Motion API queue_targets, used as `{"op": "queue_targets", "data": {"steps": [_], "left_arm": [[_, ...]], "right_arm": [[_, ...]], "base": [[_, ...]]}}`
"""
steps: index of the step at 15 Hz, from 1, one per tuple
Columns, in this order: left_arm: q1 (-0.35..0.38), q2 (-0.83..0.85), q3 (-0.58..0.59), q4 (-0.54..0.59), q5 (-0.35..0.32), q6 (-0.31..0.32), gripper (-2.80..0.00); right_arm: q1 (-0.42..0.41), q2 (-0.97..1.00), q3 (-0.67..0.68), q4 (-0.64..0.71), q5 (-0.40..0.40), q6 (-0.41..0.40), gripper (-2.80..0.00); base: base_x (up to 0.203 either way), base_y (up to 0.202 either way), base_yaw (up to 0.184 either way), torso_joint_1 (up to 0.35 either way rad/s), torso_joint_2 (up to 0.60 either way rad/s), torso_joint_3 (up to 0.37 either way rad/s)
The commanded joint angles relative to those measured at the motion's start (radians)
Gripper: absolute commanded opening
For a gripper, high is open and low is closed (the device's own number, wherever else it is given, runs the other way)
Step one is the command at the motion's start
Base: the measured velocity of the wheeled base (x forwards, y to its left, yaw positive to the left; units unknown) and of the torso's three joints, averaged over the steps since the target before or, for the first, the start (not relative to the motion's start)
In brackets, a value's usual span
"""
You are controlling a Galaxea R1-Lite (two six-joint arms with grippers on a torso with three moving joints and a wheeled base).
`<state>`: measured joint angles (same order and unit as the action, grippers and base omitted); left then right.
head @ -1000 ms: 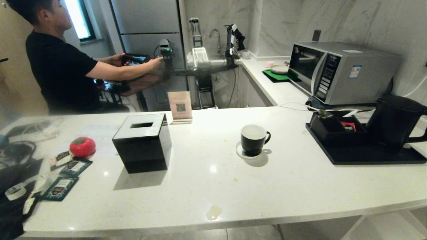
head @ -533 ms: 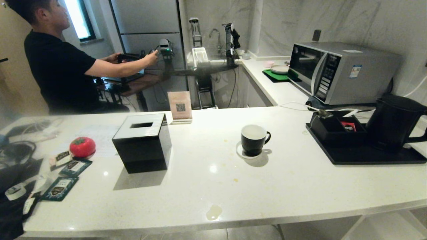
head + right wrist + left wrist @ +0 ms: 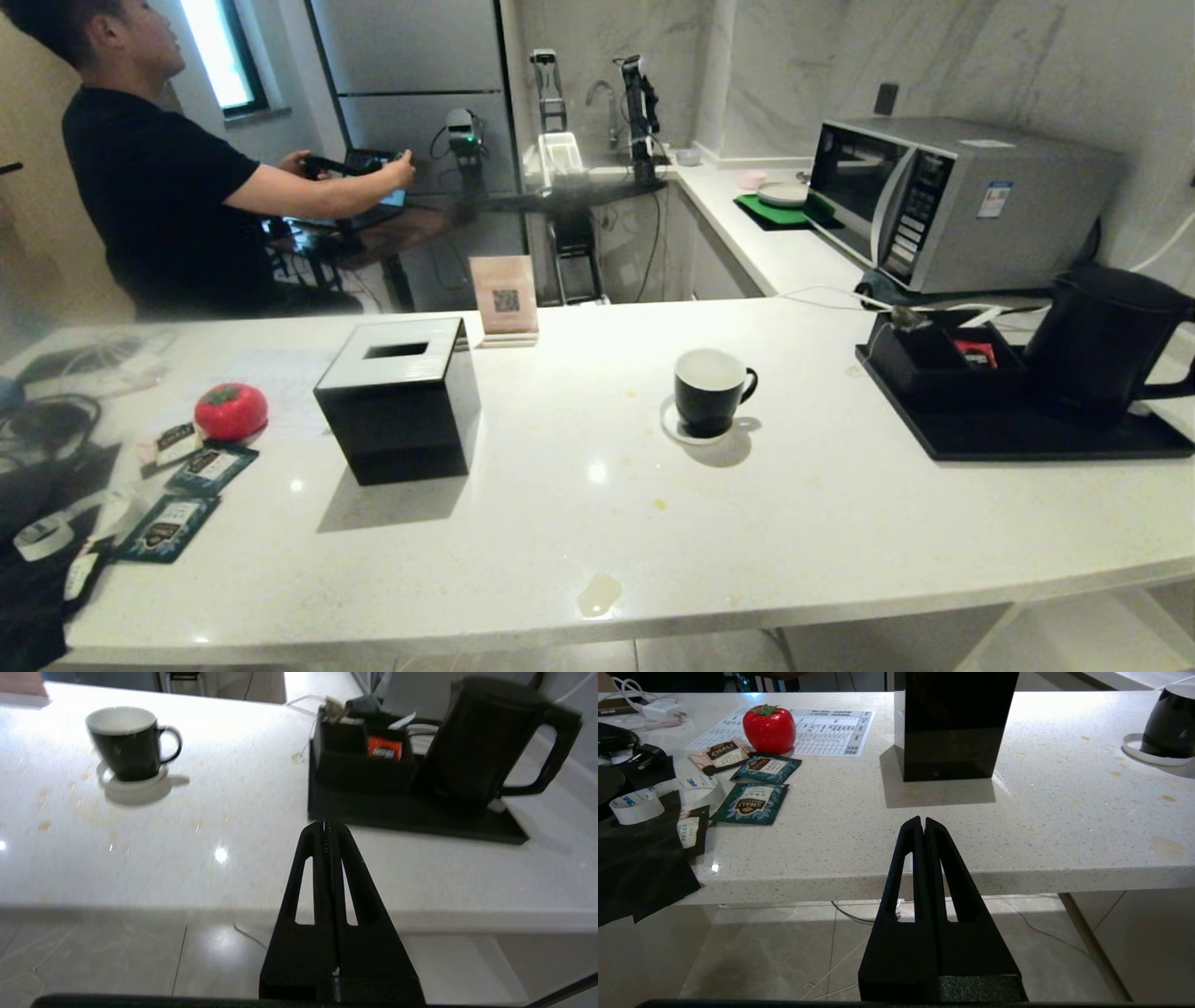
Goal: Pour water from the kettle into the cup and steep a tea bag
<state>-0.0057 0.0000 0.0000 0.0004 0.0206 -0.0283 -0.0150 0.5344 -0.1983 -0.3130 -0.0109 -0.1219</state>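
Task status: nothing begun.
We log both hands clenched, empty, short of the table: right hand [image 3: 327, 828] faces kettle [image 3: 486, 737], upright; cup [image 3: 126, 742] dry; left hand [image 3: 923, 823] idle.

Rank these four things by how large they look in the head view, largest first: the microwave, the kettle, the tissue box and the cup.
1. microwave
2. kettle and tissue box: these look about alike, and the kettle is cut off at the frame edge, so no ranking between them
3. cup, clearly smallest
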Motion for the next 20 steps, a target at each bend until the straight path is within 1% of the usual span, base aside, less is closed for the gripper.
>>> {"op": "queue_targets", "data": {"steps": [1, 3, 7, 11, 14, 18, 20], "left_arm": [[0.0, 0.002, 0.0, 0.0, 0.001, -0.001, -2.8], [0.0, 0.002, 0.0, 0.0, 0.001, -0.001, -2.8], [0.0, 0.002, 0.0, 0.0, 0.001, -0.001, -2.8], [0.0, 0.002, 0.0, 0.0, 0.001, -0.001, -2.8], [0.0, 0.002, 0.0, 0.0, 0.001, -0.001, -2.8], [0.0, 0.002, 0.0, 0.0, 0.001, -0.001, -2.8], [0.0, 0.002, 0.0, 0.0, 0.001, -0.001, -2.8]], "right_arm": [[-0.027, 0.157, -0.072, -0.023, 0.001, 0.003, -2.8], [-0.038, 0.236, -0.109, -0.029, 0.01, 0.012, -2.8], [-0.048, 0.409, -0.172, -0.067, 0.025, 0.084, -2.8], [-0.049, 0.588, -0.234, -0.164, 0.026, 0.146, -2.8], [-0.048, 0.67, -0.254, -0.236, 0.026, 0.17, -2.8], [-0.053, 0.782, -0.385, -0.261, 0.027, 0.203, -2.8], [-0.073, 0.843, -0.472, -0.263, 0.027, 0.205, -2.8]], "base": [[0.0, 0.0, 0.0, 0.0, 0.0, 0.0], [0.0, 0.0, 0.0, 0.0, 0.0, 0.0], [0.0, 0.0, 0.0, 0.0, 0.0, 0.0], [0.0, 0.0, 0.0, 0.0, 0.0, 0.0], [0.0, 0.0, 0.0, 0.0, 0.0, 0.0], [0.0, 0.0, 0.0, 0.0, 0.0, 0.0], [0.0, 0.0, 0.0, 0.0, 0.0, 0.0]]}}
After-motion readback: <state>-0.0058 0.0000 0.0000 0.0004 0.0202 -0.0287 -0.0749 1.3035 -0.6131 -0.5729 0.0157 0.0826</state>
